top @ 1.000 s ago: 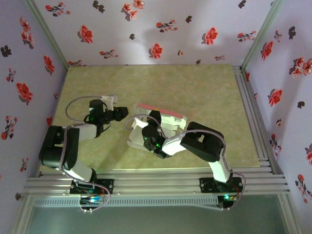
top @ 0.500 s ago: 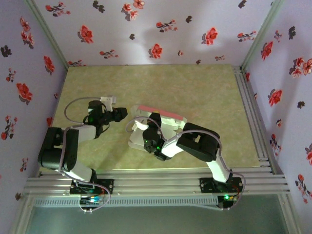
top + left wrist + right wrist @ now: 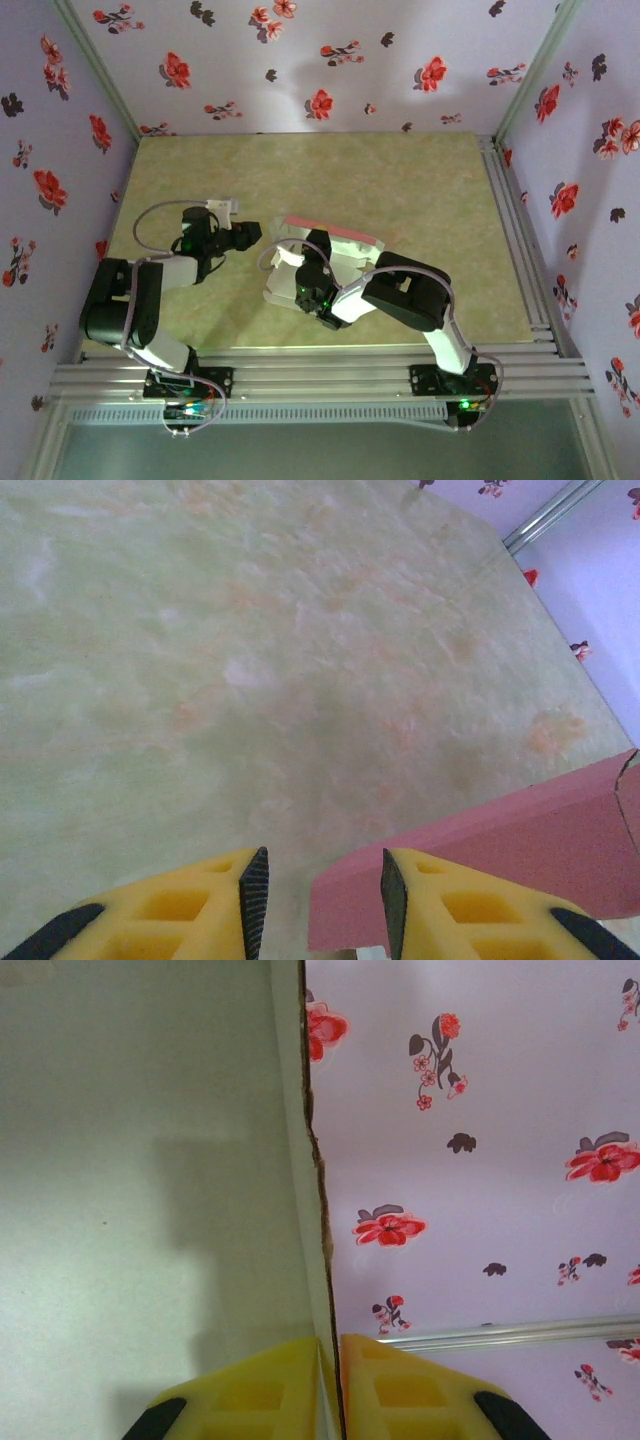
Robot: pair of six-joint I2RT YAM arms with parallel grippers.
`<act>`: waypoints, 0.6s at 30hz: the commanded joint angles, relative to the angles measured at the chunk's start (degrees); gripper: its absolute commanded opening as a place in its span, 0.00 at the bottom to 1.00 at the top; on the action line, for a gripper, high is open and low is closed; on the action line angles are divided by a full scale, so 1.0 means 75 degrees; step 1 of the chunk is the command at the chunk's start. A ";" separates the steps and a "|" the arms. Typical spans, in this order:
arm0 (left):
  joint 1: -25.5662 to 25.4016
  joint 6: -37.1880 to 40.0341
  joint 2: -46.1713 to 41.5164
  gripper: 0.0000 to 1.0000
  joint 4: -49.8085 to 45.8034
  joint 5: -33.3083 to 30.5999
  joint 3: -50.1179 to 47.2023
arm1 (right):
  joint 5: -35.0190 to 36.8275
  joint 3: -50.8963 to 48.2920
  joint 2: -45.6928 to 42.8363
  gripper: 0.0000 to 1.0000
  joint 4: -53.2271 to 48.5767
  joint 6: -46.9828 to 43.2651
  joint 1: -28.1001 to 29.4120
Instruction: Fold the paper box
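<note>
While the right gripper (image 3: 328, 1360) is pinching a panel edge of the paper box (image 3: 335, 231), near the middle of the table (image 3: 400, 180), the half-open, empty left gripper (image 3: 318, 880) is likely needing to brace the pink wall beside it.

One paper box (image 3: 332, 229), one left hand (image 3: 320, 875), one right hand (image 3: 328, 1345).

Paper box (image 3: 347, 240) on the table (image 3: 400, 180), left claw (image 3: 322, 885) just left, right claw (image 3: 328, 1372) on its edge
</note>
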 commanded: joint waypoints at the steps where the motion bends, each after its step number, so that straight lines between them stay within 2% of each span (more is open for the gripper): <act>1: 0.0057 0.0082 0.0097 0.38 0.0069 -0.0037 0.0085 | 0.0047 0.0011 -0.0015 0.16 0.0366 -0.0071 -0.0041; 5: 0.0047 0.0152 0.0302 0.38 0.0063 0.0037 0.0235 | 0.0045 0.0011 -0.0047 0.16 0.0363 -0.0067 -0.0051; 9: -0.0014 0.0940 0.0533 0.39 -0.0487 0.0227 0.0595 | 0.0046 0.0011 -0.0020 0.16 0.0365 -0.0040 -0.0051; 13: -0.0013 0.1218 0.0466 0.40 -0.0643 0.0389 0.0630 | 0.0046 -0.0001 0.0021 0.16 0.0369 -0.0003 -0.0047; 18: -0.0113 0.1743 0.0492 0.40 -0.1835 0.0713 0.1037 | 0.0045 0.0006 0.0105 0.16 0.0369 0.0053 -0.0060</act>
